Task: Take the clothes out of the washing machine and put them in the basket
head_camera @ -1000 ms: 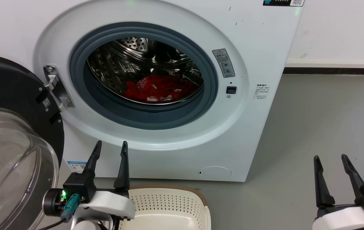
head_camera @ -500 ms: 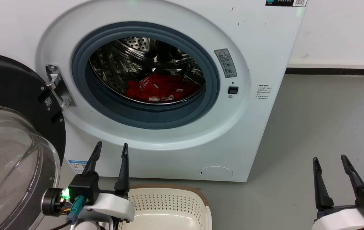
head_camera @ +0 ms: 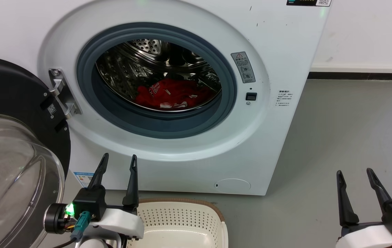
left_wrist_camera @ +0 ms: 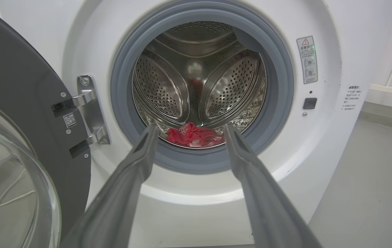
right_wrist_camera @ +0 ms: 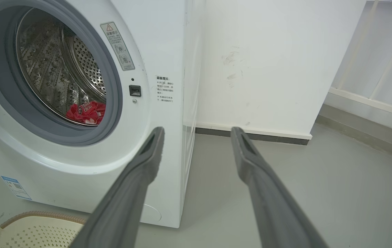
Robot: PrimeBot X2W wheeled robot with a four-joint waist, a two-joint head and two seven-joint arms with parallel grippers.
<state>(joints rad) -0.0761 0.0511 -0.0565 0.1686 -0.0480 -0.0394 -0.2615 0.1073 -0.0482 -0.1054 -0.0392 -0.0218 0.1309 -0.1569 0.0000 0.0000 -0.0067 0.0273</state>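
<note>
Red clothes with white trim lie in a heap at the bottom of the steel drum of the white washing machine, whose door stands swung open to the left. The clothes also show between my left fingers, and at the drum's lower edge as clothes in the right wrist view. The cream basket sits on the floor in front of the machine. My left gripper is open and empty, just left of the basket, below the porthole. My right gripper is open and empty over the floor at the right.
Grey floor stretches right of the machine to a white wall with a dark skirting. The open door's glass bowl bulges out close to my left arm. A basket corner lies low in the right wrist view.
The whole head view is nearly unchanged. Both grippers stay open in nearly the same places, and the clothes lie as before.
</note>
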